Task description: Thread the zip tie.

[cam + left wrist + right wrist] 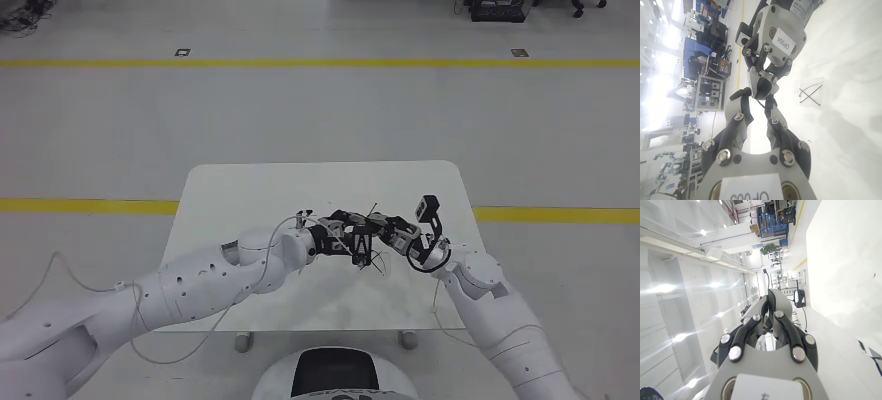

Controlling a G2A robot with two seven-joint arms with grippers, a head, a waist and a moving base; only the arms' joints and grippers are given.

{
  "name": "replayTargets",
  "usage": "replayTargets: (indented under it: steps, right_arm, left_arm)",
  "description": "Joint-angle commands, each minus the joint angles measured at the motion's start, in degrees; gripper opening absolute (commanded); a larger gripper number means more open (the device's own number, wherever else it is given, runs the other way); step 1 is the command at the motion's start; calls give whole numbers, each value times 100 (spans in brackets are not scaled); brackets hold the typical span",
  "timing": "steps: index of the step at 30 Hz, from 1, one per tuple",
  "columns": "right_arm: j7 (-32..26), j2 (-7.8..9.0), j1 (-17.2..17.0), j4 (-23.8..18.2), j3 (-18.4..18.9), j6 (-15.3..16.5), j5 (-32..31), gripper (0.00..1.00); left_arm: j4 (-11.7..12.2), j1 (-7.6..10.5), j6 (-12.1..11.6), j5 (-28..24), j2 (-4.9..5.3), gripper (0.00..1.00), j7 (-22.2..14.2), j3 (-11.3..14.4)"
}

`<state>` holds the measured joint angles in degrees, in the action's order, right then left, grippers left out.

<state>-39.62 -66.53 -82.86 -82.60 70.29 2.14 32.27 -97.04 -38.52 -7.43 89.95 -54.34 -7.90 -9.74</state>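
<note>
– Over the table (220, 200), right of its middle, how do the two grippers stand?
– Tip to tip. The left gripper (756, 99) points in from the robot's left and the right gripper (762, 91) from its right, and their fingertips meet above the white top.
– How is the right one set?
– Its fingers are pressed together on the tie (767, 279). In the right wrist view the thin black strap runs up between the two pads and stands out past the tips, with a small square head at its free end.
– And the left one?
– Its fingers (743, 96) are spread, with a clear gap between the black pads. The right gripper's closed tips sit at the mouth of that gap, close against one pad. Whether they touch it cannot be told.
– Does the tie reach the left gripper?
– In the left wrist view a short dark strand runs from the right gripper's tips toward the other left finger. Whether it touches that finger cannot be told.
– So where is the tie?
– Off the table, pinched in the right gripper, at the spot where the two grippers meet. In the top view a thin black end pokes out there, toward the far edge.
– Anything else on the table?
– Three spare ties (810, 92) lie crossed on a clear sheet (797, 84), flat on the top and apart from the grippers
</note>
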Motion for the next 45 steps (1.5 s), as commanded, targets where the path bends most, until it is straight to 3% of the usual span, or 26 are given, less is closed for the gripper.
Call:
replayTargets:
  steps: [1,4,8,17,18,19,21,29,36,43,45]
  right_arm:
    - [-4,-2,5,-2,-9,-4,-5,0]
    - [-14,-4,14,4,-14,-9,-15,0]
    - [-6,-8,23,17,-17,-11,-14,0]
    - [20,-16,23,31,-17,11,-15,0]
    - [24,-17,22,31,-17,12,-13,7]
    - [29,-17,20,32,-17,13,-15,32]
    - [37,-19,17,29,-16,10,-16,100]
    - [7,-16,-7,13,9,46,-28,100]
    - [52,-11,-33,-1,44,96,-110,100]
    - [172,2,-94,-74,99,110,-251,100]
    - [-128,14,-77,-77,59,-22,-262,100]
  left_arm:
    - [5,1,-9,0,-5,19,-3,0]
    - [21,-1,-20,0,-13,15,-3,0]
    - [37,-3,-24,0,-22,0,-9,0]
    - [44,12,-64,0,-23,0,-48,0]
    - [49,11,-47,0,-20,0,-48,0]
    - [56,10,-27,0,-15,0,-43,0]
    - [68,9,20,0,-3,0,-19,0]
    - [163,-20,281,0,96,0,114,0]
    - [258,-167,277,-60,226,0,202,-53]
    - [383,-393,-219,-1438,412,0,346,-670]
    - [414,-481,-289,-1765,469,0,446,-852]
